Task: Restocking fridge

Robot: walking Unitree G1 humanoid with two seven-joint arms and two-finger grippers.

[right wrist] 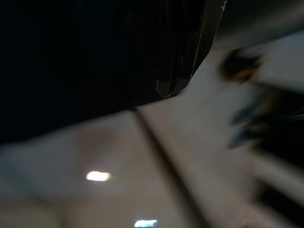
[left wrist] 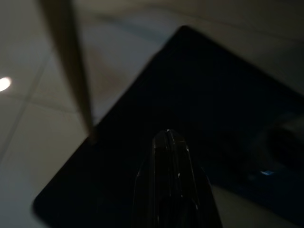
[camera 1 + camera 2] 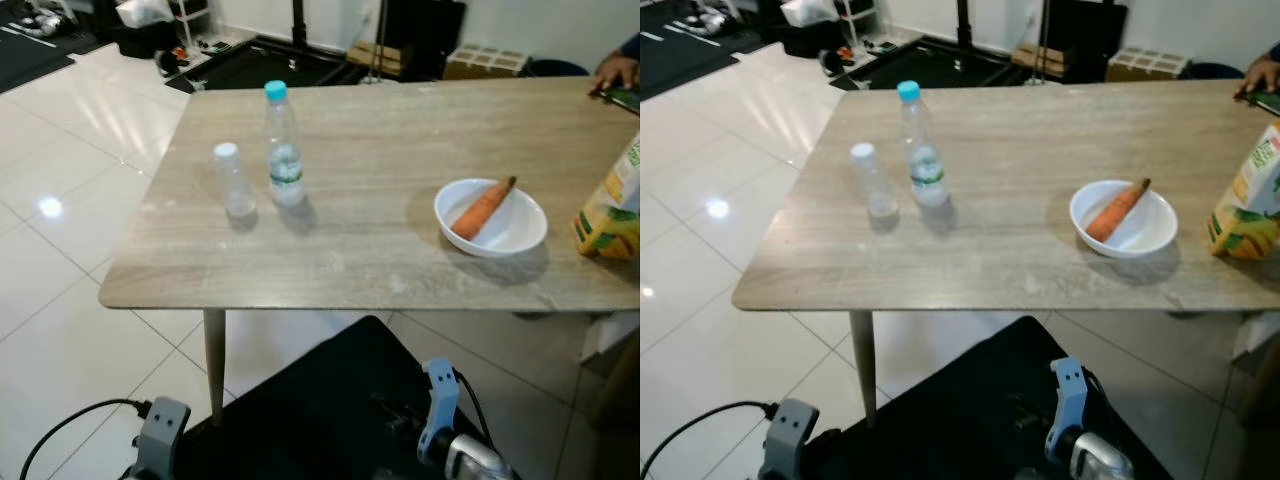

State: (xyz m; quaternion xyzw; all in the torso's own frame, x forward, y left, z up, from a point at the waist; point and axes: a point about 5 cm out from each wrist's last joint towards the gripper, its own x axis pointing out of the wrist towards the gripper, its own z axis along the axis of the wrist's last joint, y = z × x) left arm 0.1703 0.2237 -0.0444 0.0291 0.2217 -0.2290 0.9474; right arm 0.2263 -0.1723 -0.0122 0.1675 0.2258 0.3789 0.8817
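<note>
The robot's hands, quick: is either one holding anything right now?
Left hand: closed, holding nothing, hanging low over a black mat.
Right hand: closed as far as the blur shows, holding nothing, hanging low too.

- The juice carton (image 3: pixel 612 212), far forward and right of the right gripper (image 1: pixel 173 88), is cut by the picture's edge.
- A person's hand (image 3: pixel 617 70) at the table's (image 3: pixel 380 250) far corner is also cropped.
- The right wrist view beyond the fingertips is smeared; nothing there is identifiable.
</note>
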